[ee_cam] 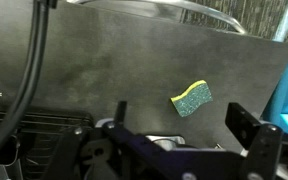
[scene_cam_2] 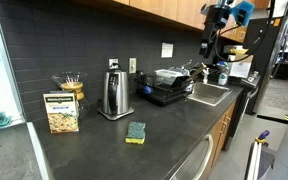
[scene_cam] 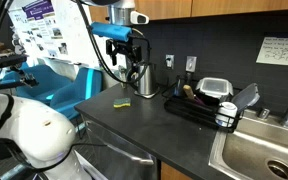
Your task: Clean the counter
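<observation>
The wide, flat, matte dark grey table (scene_cam_2: 94, 155) stretches away from its straight front edge. Nearest us in an exterior view, a yellow-and-green rectangular sponge (scene_cam_2: 135, 132) lies flat on it. Behind that, a printed cardboard box (scene_cam_2: 62, 112) and a shiny steel kettle (scene_cam_2: 113, 95) stand by the dark wall. Farther along we find a black wire dish rack (scene_cam_2: 164, 92), then a steel sink basin (scene_cam_2: 209, 95). Nearer than the sink, the claw (scene_cam_2: 213, 45) hangs high above the table, and in the wrist view we see it spread wide and holding nothing.
</observation>
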Available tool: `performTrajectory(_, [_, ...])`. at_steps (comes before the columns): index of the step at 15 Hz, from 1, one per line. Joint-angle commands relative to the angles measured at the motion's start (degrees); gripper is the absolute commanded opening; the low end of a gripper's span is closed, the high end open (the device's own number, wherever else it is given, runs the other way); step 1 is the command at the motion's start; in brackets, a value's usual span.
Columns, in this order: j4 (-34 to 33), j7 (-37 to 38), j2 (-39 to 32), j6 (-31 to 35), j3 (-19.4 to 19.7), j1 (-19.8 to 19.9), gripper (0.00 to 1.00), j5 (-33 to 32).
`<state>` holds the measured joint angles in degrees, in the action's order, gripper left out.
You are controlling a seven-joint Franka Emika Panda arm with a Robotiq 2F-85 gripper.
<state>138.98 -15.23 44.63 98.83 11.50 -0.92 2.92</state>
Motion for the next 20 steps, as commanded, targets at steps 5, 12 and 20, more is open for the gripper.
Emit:
performTrajectory(5, [-0.2,-0.43,-0.18,-0.18,-0.54,0.85,1.0,0.41])
performTrajectory(12, [0.78,0.2,-0.27,1.68,-0.54,0.84,1.0,1.2])
performTrajectory(20, [3.06,1.61,-0.57,7.62,-2.72,-0.12,1.0,3.09])
